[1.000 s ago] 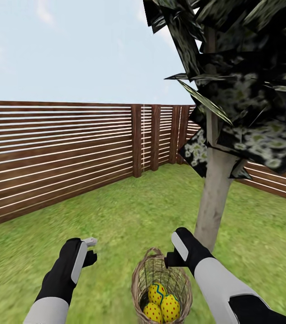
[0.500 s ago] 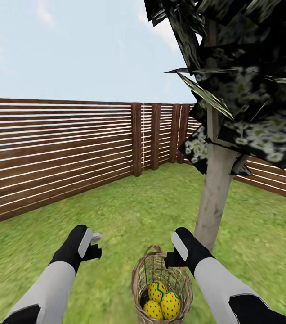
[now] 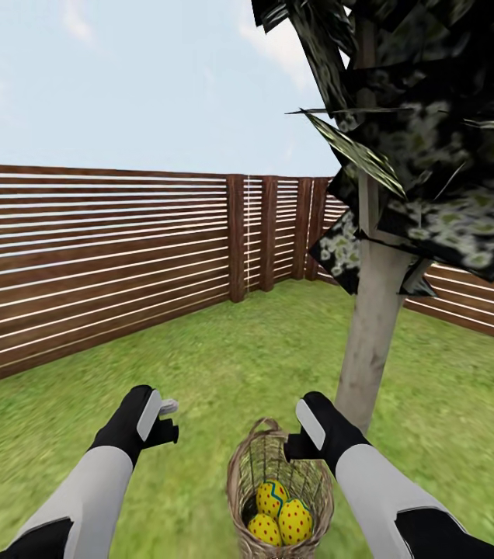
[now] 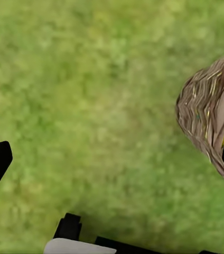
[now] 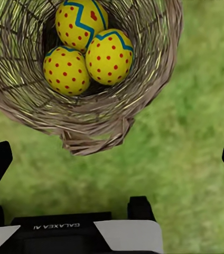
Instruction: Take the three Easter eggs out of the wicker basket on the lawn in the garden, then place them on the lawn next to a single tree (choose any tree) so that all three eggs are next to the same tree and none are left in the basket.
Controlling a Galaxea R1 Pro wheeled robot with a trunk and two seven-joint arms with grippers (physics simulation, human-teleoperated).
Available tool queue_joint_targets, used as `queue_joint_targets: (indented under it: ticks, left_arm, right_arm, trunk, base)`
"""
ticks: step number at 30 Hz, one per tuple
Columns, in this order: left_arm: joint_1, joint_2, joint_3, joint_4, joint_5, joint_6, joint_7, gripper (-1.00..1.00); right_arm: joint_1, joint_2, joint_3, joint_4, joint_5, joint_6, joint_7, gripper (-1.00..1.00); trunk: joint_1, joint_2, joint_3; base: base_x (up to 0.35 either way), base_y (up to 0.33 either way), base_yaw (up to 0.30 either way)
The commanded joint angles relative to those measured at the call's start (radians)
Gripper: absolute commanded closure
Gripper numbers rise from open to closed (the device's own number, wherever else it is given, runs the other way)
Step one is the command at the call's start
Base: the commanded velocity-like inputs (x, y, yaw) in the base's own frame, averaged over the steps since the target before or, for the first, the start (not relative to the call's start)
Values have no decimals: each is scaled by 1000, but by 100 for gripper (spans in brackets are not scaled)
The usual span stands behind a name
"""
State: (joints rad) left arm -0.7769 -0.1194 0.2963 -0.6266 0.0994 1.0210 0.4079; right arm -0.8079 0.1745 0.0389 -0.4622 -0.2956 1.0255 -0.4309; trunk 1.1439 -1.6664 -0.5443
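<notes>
Drawn in toward the basket [image 3: 280, 491] over the past second, the left gripper [image 3: 168, 419] now hangs above bare lawn [image 3: 200, 365] just to that basket's side, while the right gripper [image 3: 293, 446] hovers over the near rim much as before. Both grippers are released and empty: the right wrist view shows its two black fingertips spread wide apart at the frame edges with grass between them, and the left wrist view shows one dark fingertip over grass, nothing held. All three eggs [image 5: 88, 45] still sit packed together in the bottom of the basket, touching one another, with the tree [image 3: 371, 334] standing just behind it. The risks from here look plain enough. The right gripper is over the rim and handle loop rather than over the eggs, so a straight descent could catch the wicker and tip or shove the light basket. The eggs are crowded, so fingers closing on one may nudge its neighbours or slip off its smooth round shell. The steep woven walls leave little room for wide-open fingers.
</notes>
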Motion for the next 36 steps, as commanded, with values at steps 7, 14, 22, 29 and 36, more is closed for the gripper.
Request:
queue_joint_targets:
  ticks: [7,14,22,29,36]
  left_arm:
    - [-1,-9,7,-1,15,-3,9,-100]
    - [-1,-10,7,-1,19,-6,9,-100]
    - [-1,-7,7,-2,20,-7,6,-100]
    - [-1,-7,7,-2,20,-8,5,-100]
    - [-1,-8,7,-2,20,-8,5,-100]
  right_arm:
    - [-1,0,3,-1,-9,-6,-9,-100]
    - [-1,0,3,-2,-9,-11,-9,-100]
    - [-1,0,7,-3,-11,-48,-7,-100]
    - [-1,0,8,-17,-10,-56,-6,-100]
    - [-1,0,10,-55,-10,-54,-6,-100]
  trunk:
    - [27,-50,-23]
    - [54,-99,-45]
    - [84,-155,-70]
    - [111,-204,-92]
    - [138,-253,-114]
  base:
    - [0,0,0]
    - [0,0,0]
    - [0,0,0]
    - [0,0,0]
    - [0,0,0]
